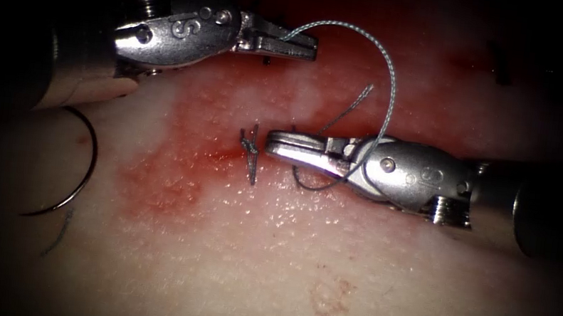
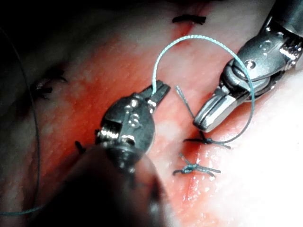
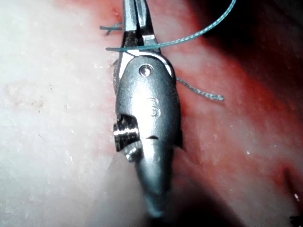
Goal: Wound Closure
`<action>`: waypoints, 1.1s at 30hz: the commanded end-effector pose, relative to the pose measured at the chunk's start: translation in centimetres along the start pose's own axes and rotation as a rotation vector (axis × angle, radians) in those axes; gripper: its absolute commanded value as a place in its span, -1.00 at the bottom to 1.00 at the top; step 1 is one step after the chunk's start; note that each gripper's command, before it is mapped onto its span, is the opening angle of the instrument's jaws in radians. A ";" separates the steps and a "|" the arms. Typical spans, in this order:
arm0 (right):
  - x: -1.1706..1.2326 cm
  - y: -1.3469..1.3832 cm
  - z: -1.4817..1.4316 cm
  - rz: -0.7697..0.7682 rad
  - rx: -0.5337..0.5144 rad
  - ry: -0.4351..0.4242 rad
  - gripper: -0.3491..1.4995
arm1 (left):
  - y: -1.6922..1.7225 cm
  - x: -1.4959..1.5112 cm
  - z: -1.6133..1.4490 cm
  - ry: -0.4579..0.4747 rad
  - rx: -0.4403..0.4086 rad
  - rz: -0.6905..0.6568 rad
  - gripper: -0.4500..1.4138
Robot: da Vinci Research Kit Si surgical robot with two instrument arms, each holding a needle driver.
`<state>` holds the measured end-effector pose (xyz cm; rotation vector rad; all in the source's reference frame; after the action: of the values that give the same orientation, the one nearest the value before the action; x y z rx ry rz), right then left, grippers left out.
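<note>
Thread (image 1: pixel 390 78), soft and springy, sits clamped in my left tool (image 1: pixel 302 44), arching over and around my right tool (image 1: pixel 283 145), whose jaws look closed on nothing. Needle (image 1: pixel 80 162) lies free on tissue (image 1: pixel 353 274), left of the knot (image 1: pixel 251 151); I'd grip it mid-curve.

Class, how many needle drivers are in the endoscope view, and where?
2. The left tool, upper left, shut on the thread; the right tool, centre right, thread looped around it. The needle lies lower left.
</note>
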<state>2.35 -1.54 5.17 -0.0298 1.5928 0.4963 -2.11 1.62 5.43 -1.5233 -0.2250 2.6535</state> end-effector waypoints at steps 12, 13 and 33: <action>0.08 0.00 -0.10 0.148 -0.085 0.058 -1.00 | 0.13 -0.60 0.44 -0.079 0.040 0.014 -1.00; 0.10 0.00 -0.10 0.152 -0.090 0.060 -1.00 | 0.14 -0.62 0.46 -0.081 0.044 0.015 -1.00; 0.28 -0.06 -0.03 0.731 -0.730 -0.100 -0.45 | 0.74 -0.42 0.57 -0.304 0.211 0.028 -1.00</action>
<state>2.25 -1.51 4.84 0.0233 1.1975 1.6197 -2.34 0.76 5.88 -1.0571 0.0715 2.8257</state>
